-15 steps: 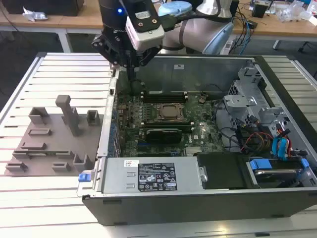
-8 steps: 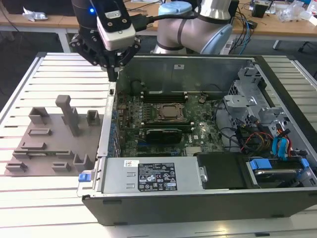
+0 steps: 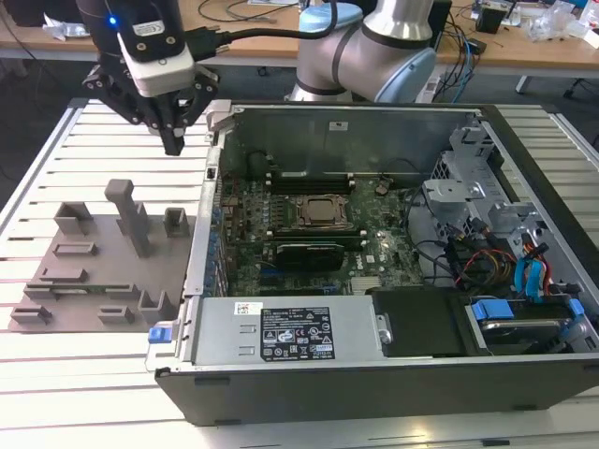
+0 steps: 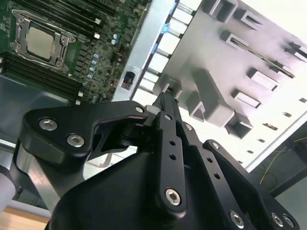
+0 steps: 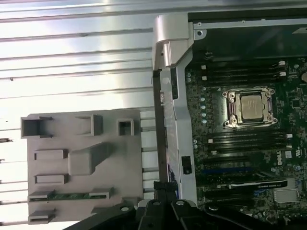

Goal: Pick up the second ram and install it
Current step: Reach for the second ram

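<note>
Hovering jaws meet; second ram (image 5: 72,195) lies in holder (image 5: 120,167).

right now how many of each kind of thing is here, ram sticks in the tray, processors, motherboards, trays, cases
ram stick, lying in the tray: 1
processor: 1
motherboard: 1
grey holder tray: 1
open computer case: 1
total: 5
</note>
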Robot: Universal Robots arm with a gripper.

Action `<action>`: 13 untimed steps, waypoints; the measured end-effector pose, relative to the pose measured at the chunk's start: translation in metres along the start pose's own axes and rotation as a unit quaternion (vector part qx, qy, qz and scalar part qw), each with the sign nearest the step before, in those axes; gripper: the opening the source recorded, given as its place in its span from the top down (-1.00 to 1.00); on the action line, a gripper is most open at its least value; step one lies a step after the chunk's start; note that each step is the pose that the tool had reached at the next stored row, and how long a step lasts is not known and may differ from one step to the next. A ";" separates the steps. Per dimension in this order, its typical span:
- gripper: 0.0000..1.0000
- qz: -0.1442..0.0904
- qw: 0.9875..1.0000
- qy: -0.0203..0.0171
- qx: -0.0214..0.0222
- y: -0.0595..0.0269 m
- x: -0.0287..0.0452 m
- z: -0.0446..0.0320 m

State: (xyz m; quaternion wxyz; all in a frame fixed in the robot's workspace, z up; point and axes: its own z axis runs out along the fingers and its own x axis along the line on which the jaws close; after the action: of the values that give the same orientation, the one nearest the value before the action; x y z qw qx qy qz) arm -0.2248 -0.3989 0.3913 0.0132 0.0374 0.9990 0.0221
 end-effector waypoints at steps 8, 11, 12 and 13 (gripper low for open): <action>0.80 0.000 1.000 0.000 0.000 -0.0017 0.0220 0.0002; 0.80 0.000 1.000 0.000 0.000 -0.0022 0.0289 0.0002; 0.80 0.000 1.000 0.000 0.000 -0.0023 0.0311 0.0002; 0.80 0.000 1.000 0.000 0.000 -0.0025 0.0334 0.0002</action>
State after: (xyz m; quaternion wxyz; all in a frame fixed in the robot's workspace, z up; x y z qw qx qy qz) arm -0.2583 -0.3988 0.3901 0.0133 0.0374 0.9990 0.0221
